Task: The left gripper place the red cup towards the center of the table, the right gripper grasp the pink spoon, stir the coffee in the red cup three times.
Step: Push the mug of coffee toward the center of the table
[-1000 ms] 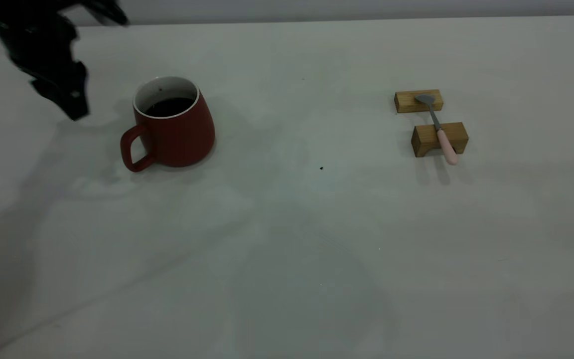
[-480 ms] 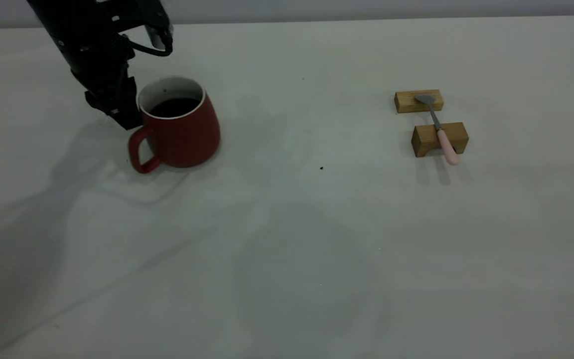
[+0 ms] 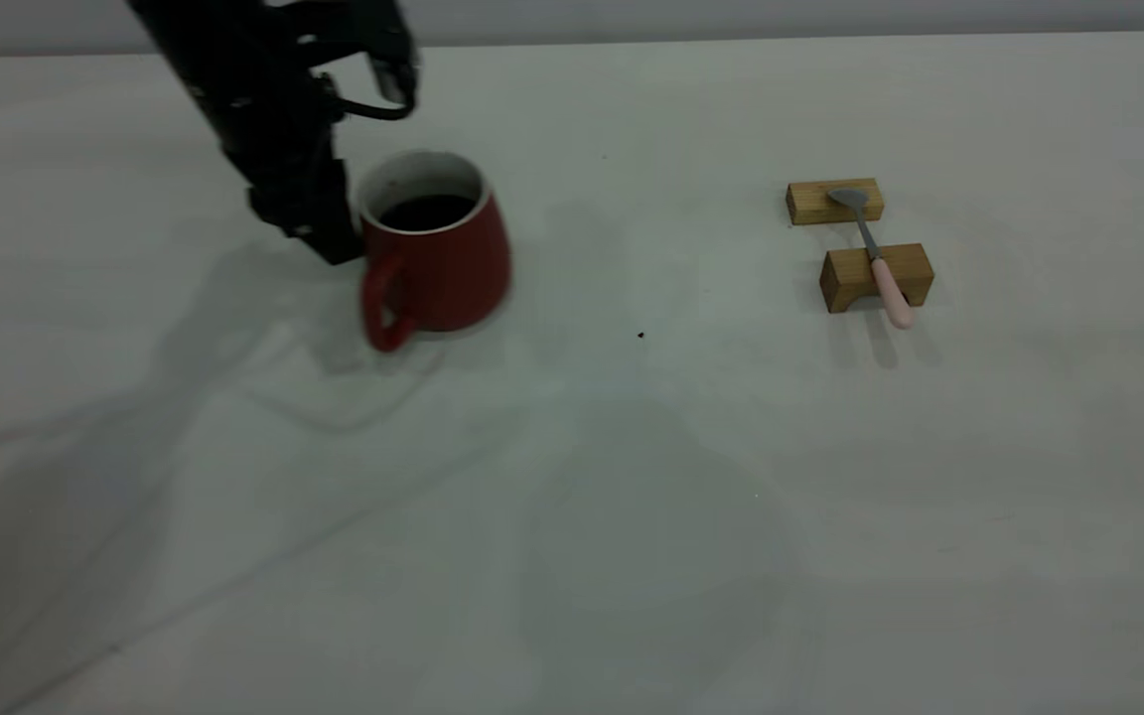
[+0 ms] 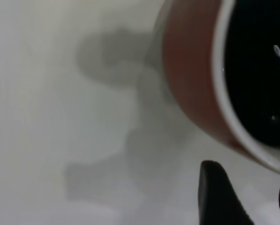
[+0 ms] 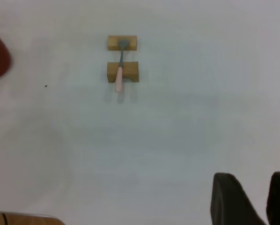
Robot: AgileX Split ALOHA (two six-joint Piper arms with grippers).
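Your left gripper [image 3: 329, 233] presses the squat dark-red ceramic cup's [image 3: 443, 263] left side; it's part open. Far right, the pink-handled spoon [image 3: 880, 263] bridges two tan wooden blocks [image 3: 875, 276].

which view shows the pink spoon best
The exterior view: the pink spoon lies across two wooden blocks, bowl on the farther one, pink handle overhanging the nearer. The right wrist view shows the same layout from above, smaller and farther off. The left wrist view shows only the red cup, no spoon.
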